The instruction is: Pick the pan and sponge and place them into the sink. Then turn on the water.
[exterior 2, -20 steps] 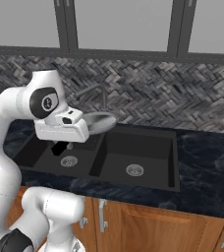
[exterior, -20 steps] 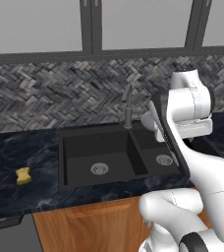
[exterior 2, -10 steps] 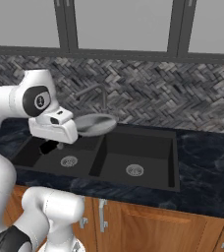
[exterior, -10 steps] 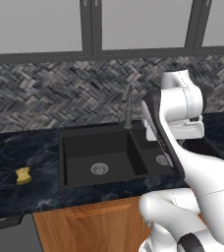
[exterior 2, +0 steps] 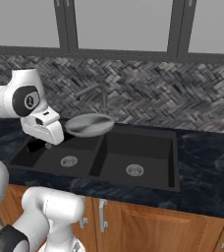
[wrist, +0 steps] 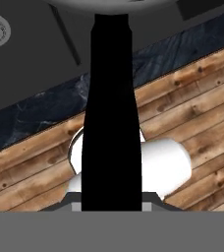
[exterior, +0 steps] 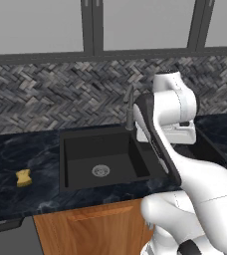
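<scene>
The pan (exterior 2: 89, 124), round, shallow and grey, hangs level in the air above the divider of the black double-basin sink (exterior 2: 148, 173), near its back edge, carried by its long black handle (wrist: 109, 113). The sponge (exterior: 23, 178) (small, yellow, pinched at the sides) lies flat on the dark counter left of the sink's left edge, about midway between the counter's back and front edges.

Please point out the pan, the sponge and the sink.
pan (exterior 2: 89, 125), right base view, middle of its round dish
sponge (exterior: 23, 178), left base view, its yellow top
sink (exterior: 75, 144), left base view, back wall of wider basin
</scene>
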Robot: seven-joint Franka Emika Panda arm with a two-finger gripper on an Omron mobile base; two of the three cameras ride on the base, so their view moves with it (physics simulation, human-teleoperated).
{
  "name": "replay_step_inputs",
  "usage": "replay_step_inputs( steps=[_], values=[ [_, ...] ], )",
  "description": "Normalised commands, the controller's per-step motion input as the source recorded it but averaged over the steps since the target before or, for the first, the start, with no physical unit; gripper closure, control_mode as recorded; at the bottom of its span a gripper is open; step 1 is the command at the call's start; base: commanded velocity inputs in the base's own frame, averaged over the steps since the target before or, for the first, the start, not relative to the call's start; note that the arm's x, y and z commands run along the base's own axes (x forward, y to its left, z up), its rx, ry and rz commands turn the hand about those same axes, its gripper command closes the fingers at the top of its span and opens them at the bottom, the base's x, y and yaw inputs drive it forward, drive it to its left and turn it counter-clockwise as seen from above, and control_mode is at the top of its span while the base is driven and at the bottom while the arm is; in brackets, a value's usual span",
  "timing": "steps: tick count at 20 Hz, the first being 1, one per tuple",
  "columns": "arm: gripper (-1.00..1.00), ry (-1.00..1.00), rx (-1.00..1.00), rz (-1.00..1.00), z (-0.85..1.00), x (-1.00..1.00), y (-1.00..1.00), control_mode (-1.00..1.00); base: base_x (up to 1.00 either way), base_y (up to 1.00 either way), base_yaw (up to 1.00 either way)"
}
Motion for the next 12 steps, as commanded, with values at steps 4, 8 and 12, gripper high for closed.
replay_step_inputs(
  steps=[4,8,12],
  values=[
    [1.00,-0.05,0.00,-0.10,0.00,-0.02,0.40,-1.00,0.00,0.00,0.00],
    [1.00,-0.07,0.00,-0.09,0.00,-0.01,0.43,-1.00,0.00,0.00,0.00],
    [1.00,-0.06,0.00,-0.09,-0.03,-0.01,0.43,-1.00,0.00,0.00,0.00]
  ],
)
